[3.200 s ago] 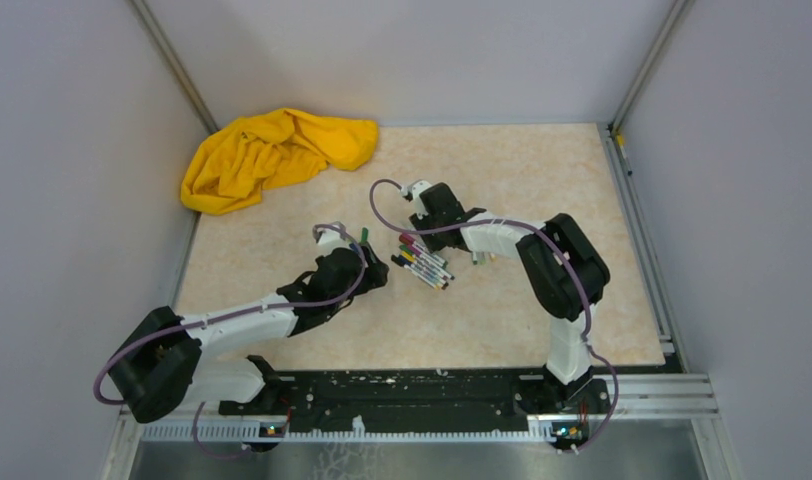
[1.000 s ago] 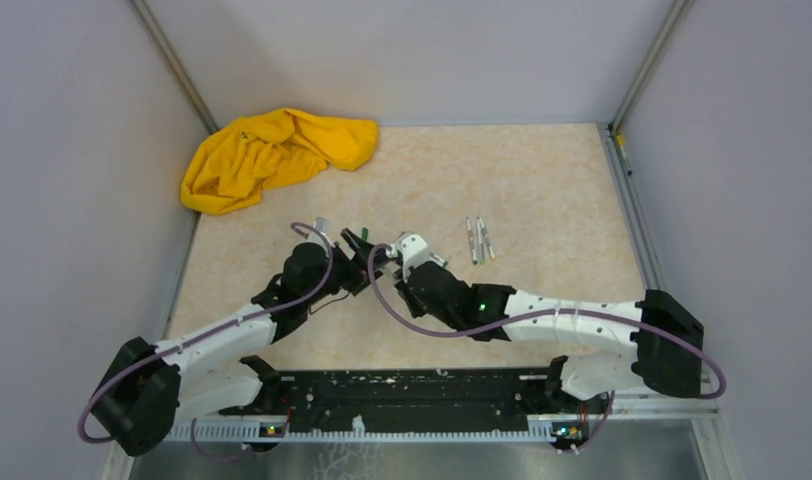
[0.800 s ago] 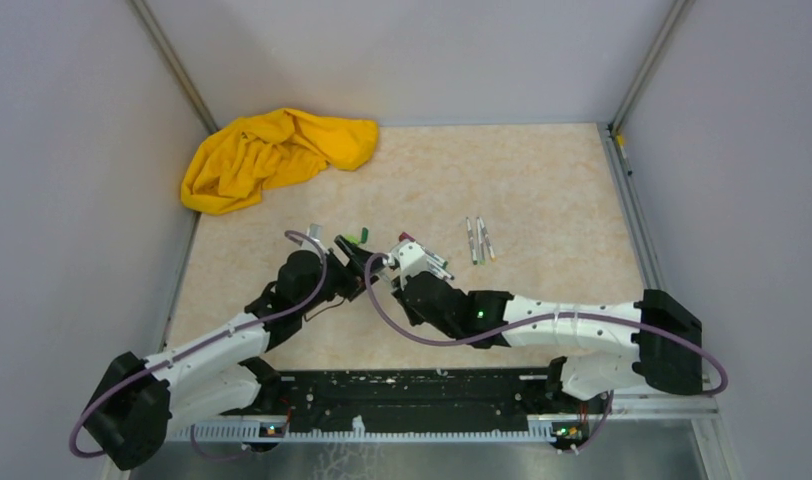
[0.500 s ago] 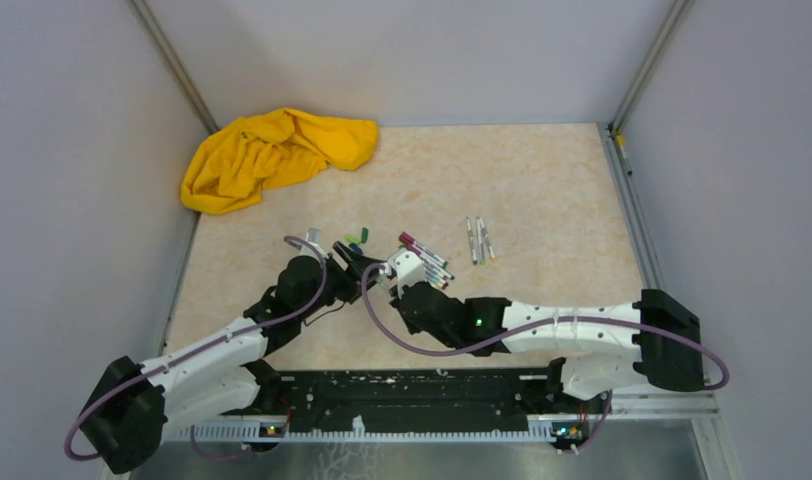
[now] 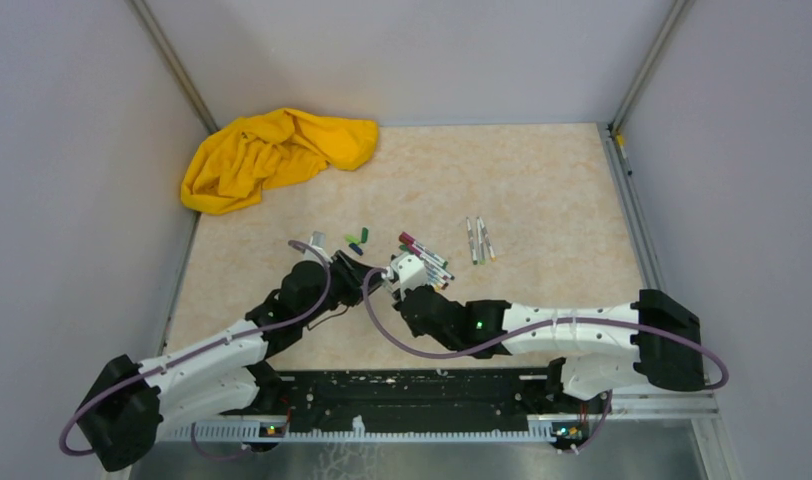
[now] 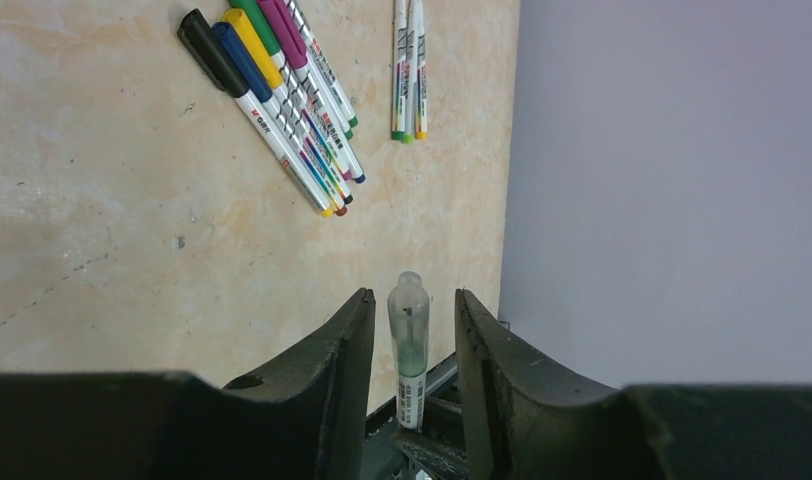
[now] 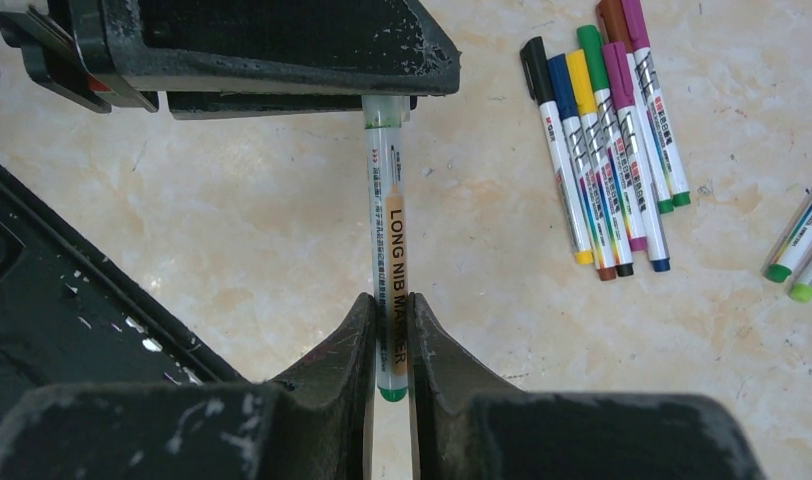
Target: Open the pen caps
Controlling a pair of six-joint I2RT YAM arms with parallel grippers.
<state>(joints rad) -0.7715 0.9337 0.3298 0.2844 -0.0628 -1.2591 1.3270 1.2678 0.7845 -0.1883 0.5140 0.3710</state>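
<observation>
My right gripper (image 7: 390, 300) is shut on the barrel of a white-grey pen (image 7: 388, 200) with a green end, held level above the table. Its far end, a clear tip with green inside (image 6: 409, 320), sits between the jaws of my left gripper (image 6: 410, 295), which stand apart from it on both sides. In the top view the two grippers (image 5: 350, 268) (image 5: 390, 278) meet nose to nose. Three loose pen caps (image 5: 357, 240), green and blue, lie just beyond them. Several capped pens (image 7: 602, 150) lie in a row (image 6: 282, 100). Three uncapped pens (image 5: 479, 240) lie farther right.
A crumpled yellow cloth (image 5: 272, 150) lies at the back left corner. Grey walls close the table on three sides. The black base rail (image 5: 412, 395) runs along the near edge.
Both grippers have risen, and the right one has drawn back toward the near edge, with the pen between them. The green cap by the left gripper still lies on the table, and the row of capped pens is still partly covered.
</observation>
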